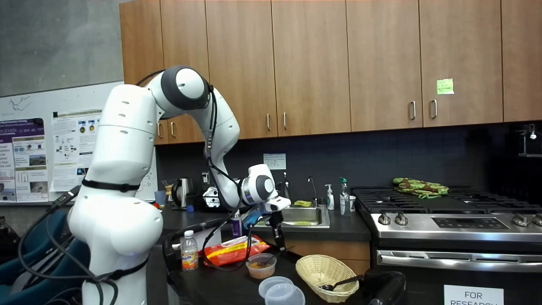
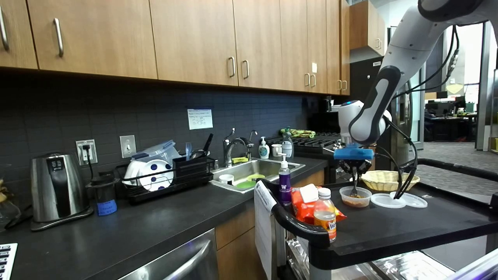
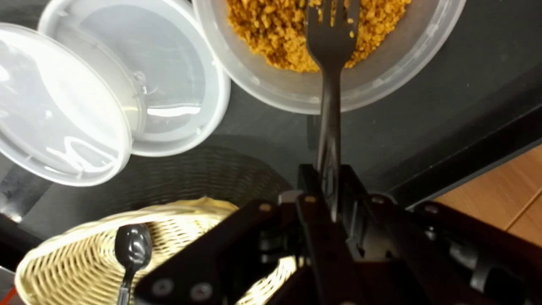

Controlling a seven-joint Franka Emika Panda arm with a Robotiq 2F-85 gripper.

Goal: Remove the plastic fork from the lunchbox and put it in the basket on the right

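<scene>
The wrist view shows the fingers (image 3: 350, 182) pinched tight on the fork (image 3: 331, 97), a contact the first exterior view leaves unclear.

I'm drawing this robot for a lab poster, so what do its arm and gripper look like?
The arm is white, in smooth rounded segments, with dark grey trim at the bends. Black straps wrap its lower part, and black cables run along its outside. The gripper is mostly black, its links dotted with round screw heads; a blue piece sits just above it.
</scene>
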